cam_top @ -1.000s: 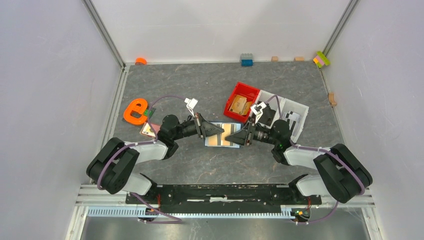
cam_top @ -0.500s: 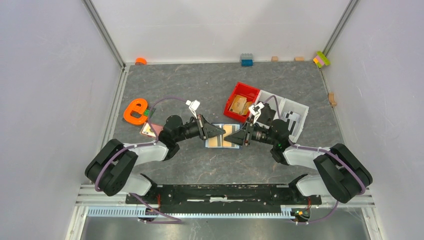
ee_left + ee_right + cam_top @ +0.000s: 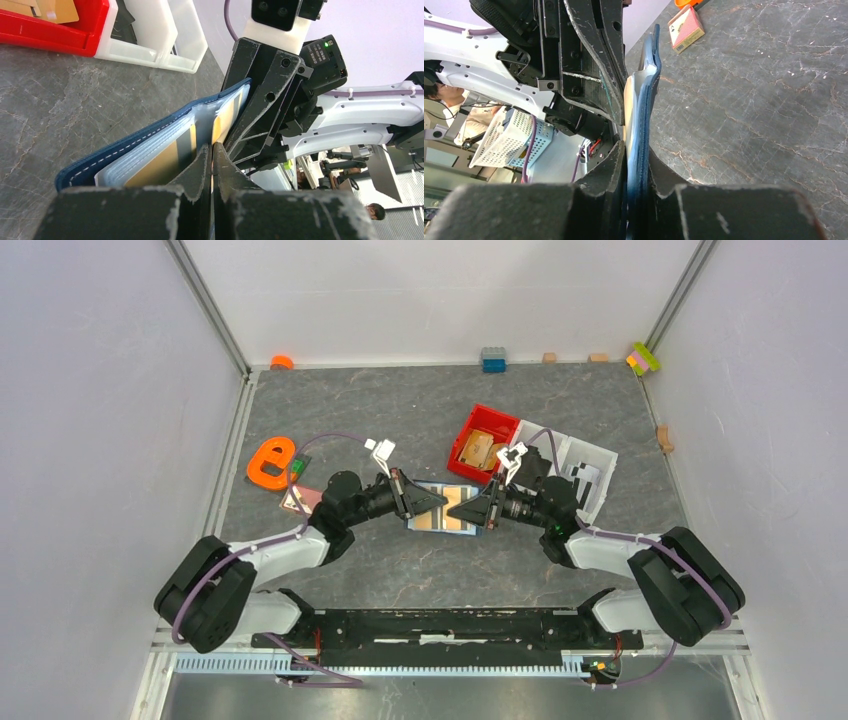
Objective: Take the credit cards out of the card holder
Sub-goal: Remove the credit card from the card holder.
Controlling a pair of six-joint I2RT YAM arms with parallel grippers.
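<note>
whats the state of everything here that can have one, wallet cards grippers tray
wallet: open, clamped at one side
cards: tucked in the wallet's pockets
left gripper: shut, tips at the pockets; can't tell if it pinches anything
right gripper: shut on the wallet's edge
red tray: holding flat tan pieces

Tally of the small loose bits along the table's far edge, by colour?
Orange piece: 1
Blue brick: 1
Tan blocks: 2
Multicoloured brick stack: 1
Total: 5
</note>
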